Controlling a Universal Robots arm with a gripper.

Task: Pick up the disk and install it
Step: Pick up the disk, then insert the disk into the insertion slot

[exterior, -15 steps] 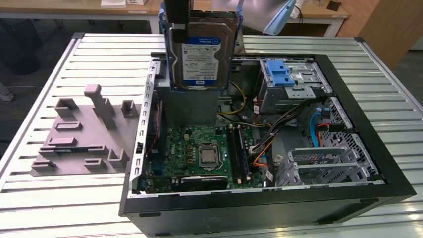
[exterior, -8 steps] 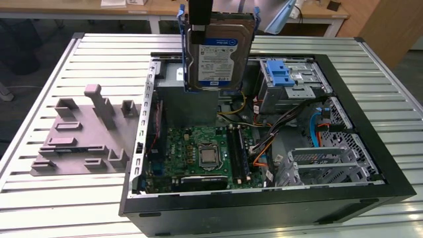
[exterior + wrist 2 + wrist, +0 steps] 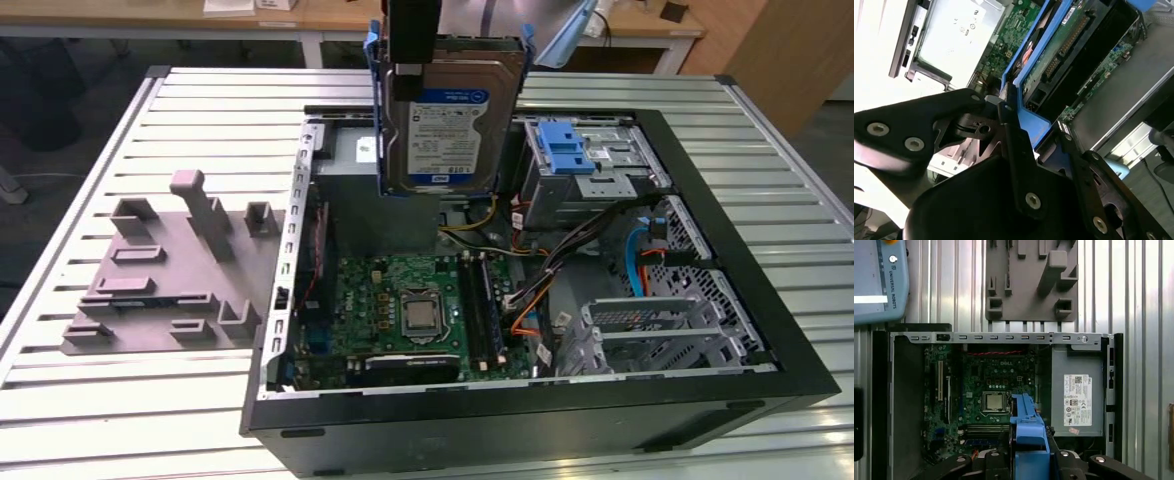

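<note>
**A:** Which step is in hand?

**B:** The slatted tabletop (image 3: 107, 420) carries the open computer case (image 3: 534, 430), lying on its side. In the exterior view the disk (image 3: 447, 120) hangs upright over the case's 12 o'clock edge, label towards the camera and touching nothing below. In the second wrist view the hand (image 3: 1031, 125) is clamped on the disk's blue carrier frame, with a finger on either side. Judgement: pick-up is done, install is not, and the disk is in carry.

**A:** What does seating it call for?

**B:** Judgement only. The frame has to sit square to a bay mouth and its path has to stay clear of the cables (image 3: 574, 240). The grip must not slip, since only the plastic edge is held. I cannot tell which bay is meant.

**A:** Containers and contents?

**B:** Outside the case, at its 9 o'clock, a grey fixture block (image 3: 160, 270) rests on the tabletop with a thin dark stick in its long slot. Inside the case:
- The motherboard (image 3: 387, 300) takes up 7 to 9 o'clock, with the processor socket (image 3: 419, 316) mid-board.
- The grey power supply box (image 3: 1076, 390), with a white sticker, sits just beside the board.
- The perforated cage (image 3: 654, 325) at 4 o'clock looks empty.
- The metal drive cage (image 3: 587, 175) at 1 o'clock is topped by a blue ribbed latch (image 3: 571, 148). I cannot tell whether it is filled.
- The cables run between the two cages.
</note>
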